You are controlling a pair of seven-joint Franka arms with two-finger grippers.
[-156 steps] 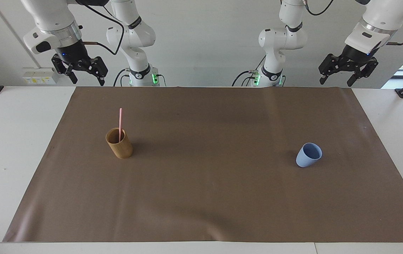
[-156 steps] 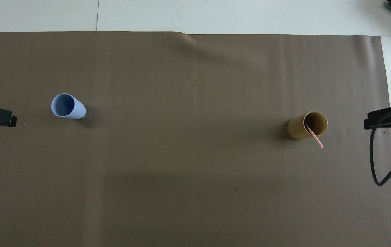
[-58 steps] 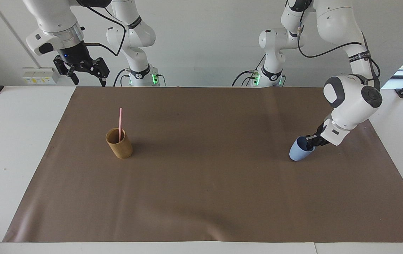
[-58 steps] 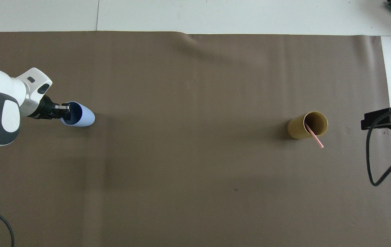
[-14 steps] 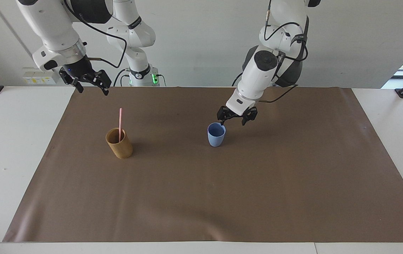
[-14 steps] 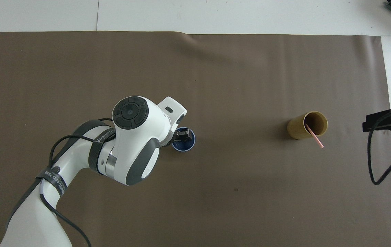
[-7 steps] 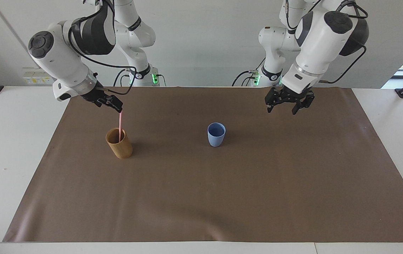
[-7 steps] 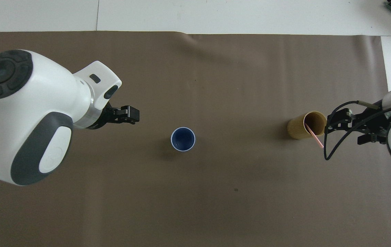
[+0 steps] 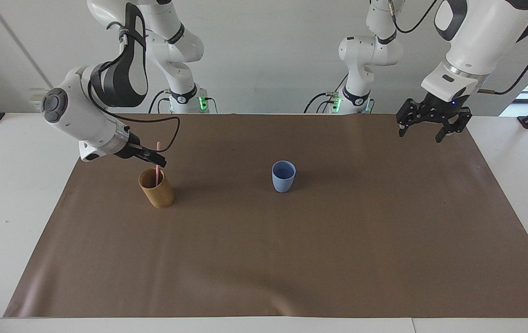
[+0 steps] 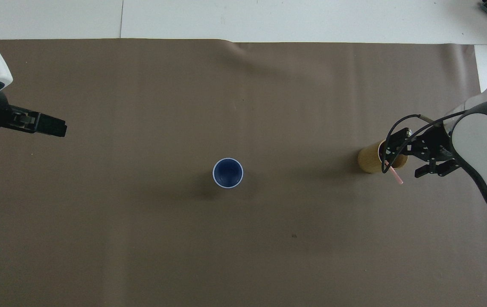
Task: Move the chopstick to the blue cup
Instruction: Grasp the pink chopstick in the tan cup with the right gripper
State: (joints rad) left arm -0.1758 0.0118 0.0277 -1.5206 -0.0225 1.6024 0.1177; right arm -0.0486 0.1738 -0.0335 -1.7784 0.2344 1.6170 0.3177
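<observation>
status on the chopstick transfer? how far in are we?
Done: the blue cup stands upright mid-mat, empty.

In hand: the right gripper is open at the chopstick, just above the brown cup, no grip visible. The stick sits in that cup.

Left: grasp, lift out, carry over, drop into the blue cup. The left gripper is still drawing back, open, over the mat's edge at its own end.
</observation>
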